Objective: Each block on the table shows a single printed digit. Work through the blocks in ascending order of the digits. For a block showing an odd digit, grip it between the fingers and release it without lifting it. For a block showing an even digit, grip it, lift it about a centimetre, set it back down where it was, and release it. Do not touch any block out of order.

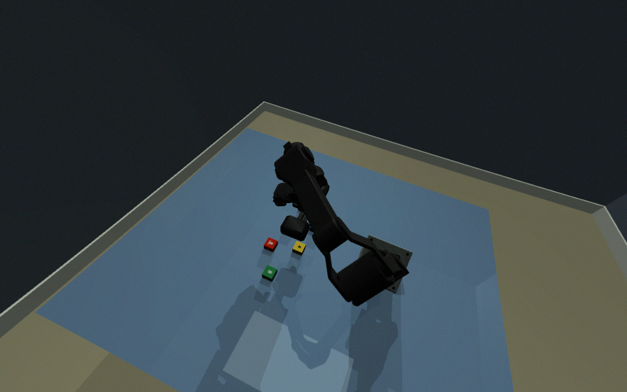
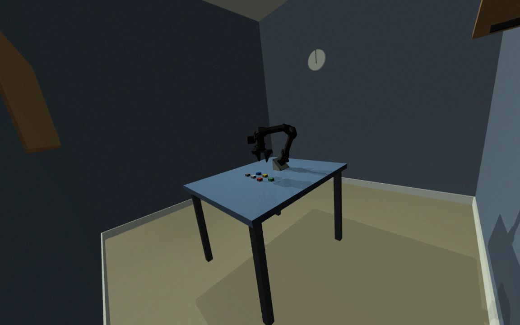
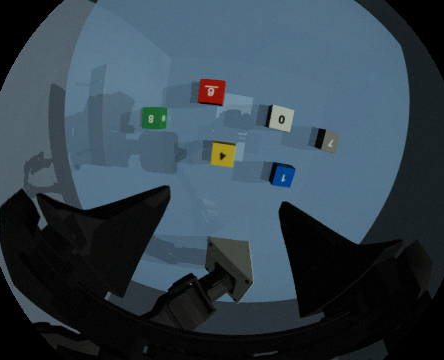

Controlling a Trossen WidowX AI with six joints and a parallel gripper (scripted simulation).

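Observation:
My gripper (image 2: 262, 161) (image 3: 225, 200) is open and empty, high above the blocks. All blocks rest on the table: white 0 (image 2: 253, 176) (image 3: 281, 119), blue 1 (image 2: 258, 173) (image 3: 283, 176), yellow 4 (image 1: 299, 247) (image 2: 264, 175) (image 3: 223, 154), grey 7 (image 2: 247, 174) (image 3: 329, 141), green 8 (image 1: 269, 271) (image 2: 271, 179) (image 3: 151, 118), and a red block (image 1: 270, 243) (image 2: 259, 179) (image 3: 211, 92) with a barred digit, 6 or 9; I cannot tell which. In the top view the arm and gripper hide the white and grey blocks and nearly all of the blue one.
The blue table (image 1: 169, 243) (image 2: 229, 197) carries the arm's base plate (image 1: 403, 258) (image 2: 279, 164) (image 3: 237, 260). The blocks lie close together in front of the base. Shadows of the arm fall across the table near the green block.

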